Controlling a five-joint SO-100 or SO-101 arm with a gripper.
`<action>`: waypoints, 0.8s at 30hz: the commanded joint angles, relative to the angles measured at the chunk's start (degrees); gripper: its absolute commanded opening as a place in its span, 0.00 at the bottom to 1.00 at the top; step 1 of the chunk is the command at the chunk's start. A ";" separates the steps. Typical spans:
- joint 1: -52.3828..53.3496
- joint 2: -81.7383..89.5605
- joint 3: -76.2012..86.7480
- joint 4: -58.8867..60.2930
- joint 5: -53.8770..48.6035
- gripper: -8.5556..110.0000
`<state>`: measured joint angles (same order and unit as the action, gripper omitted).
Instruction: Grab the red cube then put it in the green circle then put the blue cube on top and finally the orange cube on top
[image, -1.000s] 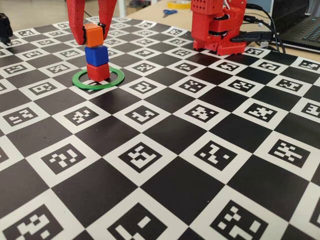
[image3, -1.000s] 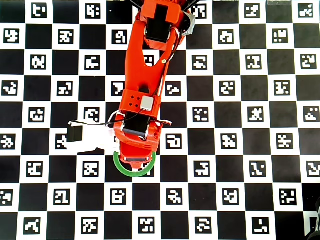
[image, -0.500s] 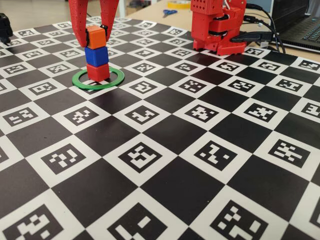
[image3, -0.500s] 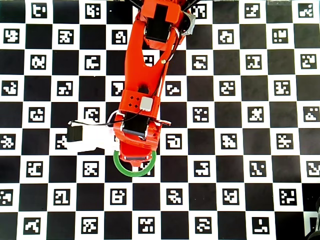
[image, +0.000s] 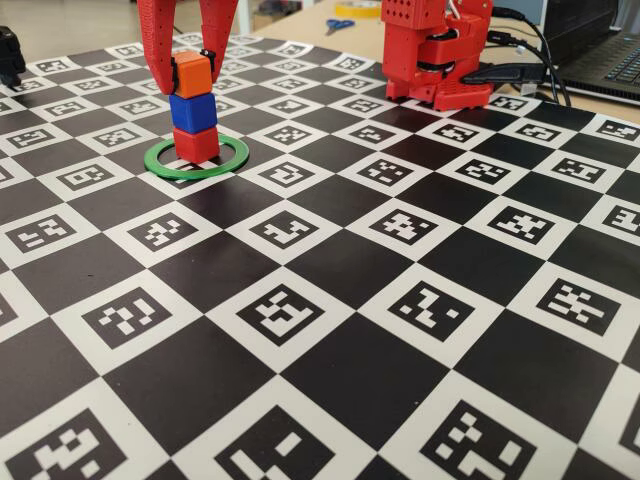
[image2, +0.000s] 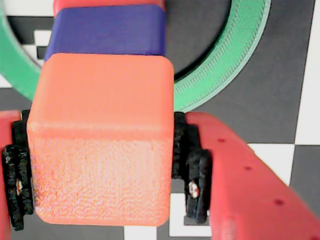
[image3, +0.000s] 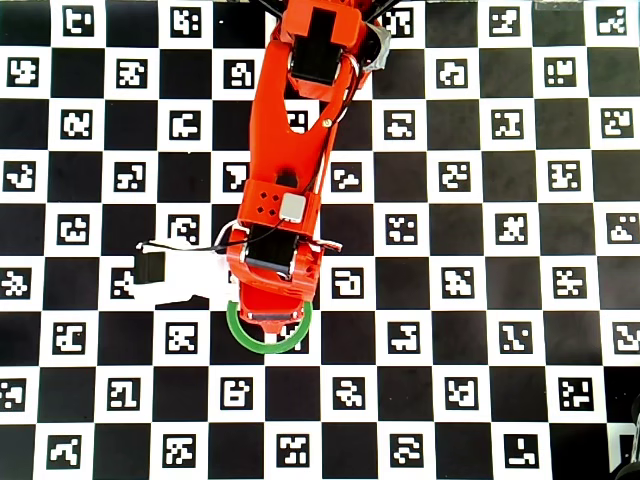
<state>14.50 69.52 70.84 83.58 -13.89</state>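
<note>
In the fixed view a stack stands inside the green circle (image: 236, 152): red cube (image: 197, 144) at the bottom, blue cube (image: 193, 111) on it, orange cube (image: 191, 74) on top. My gripper (image: 187, 75) comes down from above, shut on the orange cube. The wrist view shows the orange cube (image2: 100, 140) with black pads (image2: 192, 165) pressed on both its sides, the blue cube (image2: 107, 37) under it and the green circle (image2: 225, 65) around. In the overhead view the arm hides the cubes; only the green circle (image3: 240, 335) peeks out.
The arm's red base (image: 435, 50) stands at the back of the checkered marker mat (image: 330, 300). Behind it lie scissors (image: 338, 25), cables and a laptop (image: 605, 55). A white camera mount (image3: 165, 275) juts left from the wrist.
A second ago the orange cube hung slightly tilted over the blue cube. It came down and squared up on the blue cube; in the last half second nothing moved.
</note>
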 joint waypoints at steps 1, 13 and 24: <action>0.88 2.55 -0.18 0.26 0.70 0.26; 0.79 2.64 -0.18 0.97 -2.20 0.36; 0.62 4.04 -0.44 2.55 -0.53 0.50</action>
<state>14.50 69.52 70.84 85.25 -14.94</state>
